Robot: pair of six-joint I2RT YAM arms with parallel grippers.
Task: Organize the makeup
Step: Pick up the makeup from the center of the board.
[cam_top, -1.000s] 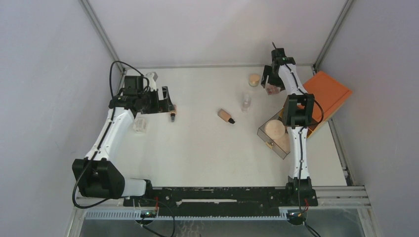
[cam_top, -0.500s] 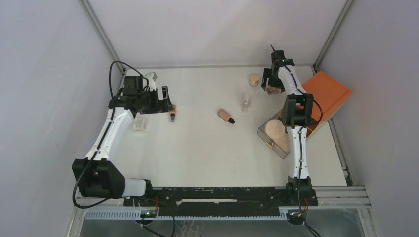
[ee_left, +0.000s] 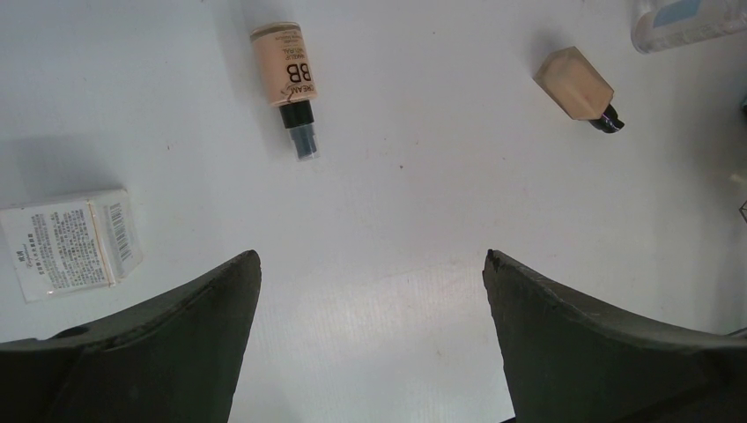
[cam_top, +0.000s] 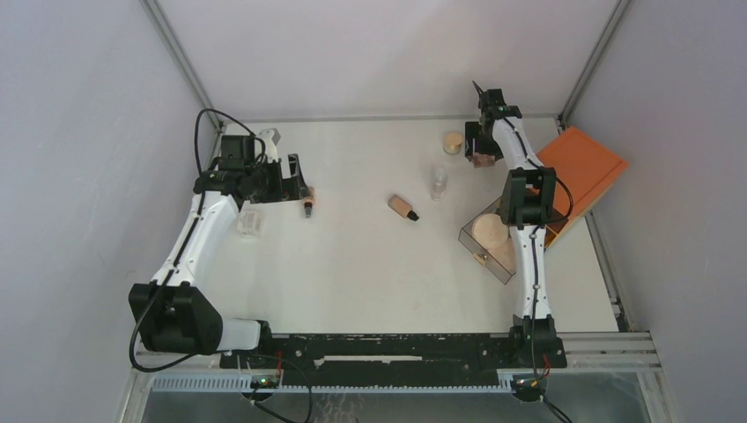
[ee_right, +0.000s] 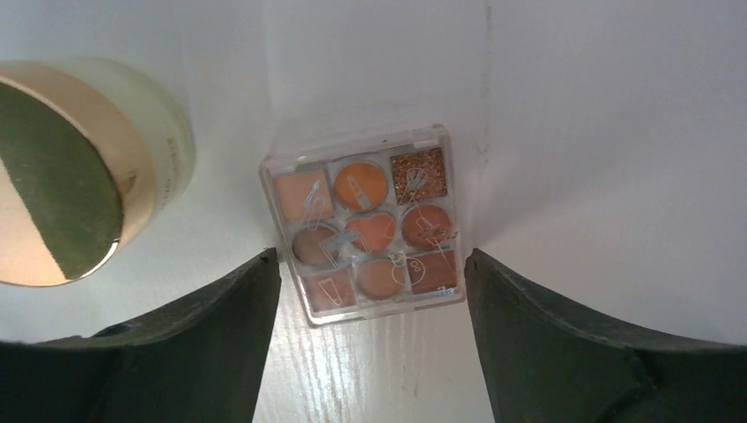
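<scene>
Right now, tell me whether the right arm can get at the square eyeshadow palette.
Probably yes. The right gripper hangs open over the palette, with a finger to either side of it and nothing between. The round jar stands apart from the palette, clear of it.

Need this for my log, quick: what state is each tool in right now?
Left tool: open, holding nothing.
Right tool: open, poised over the eyeshadow palette, not holding it.

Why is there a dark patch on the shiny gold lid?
Right wrist view: the gold lid mirrors something dark above, probably the right gripper; the palette is sharp. Left wrist view: soft shadows beside the BB bottle.
</scene>
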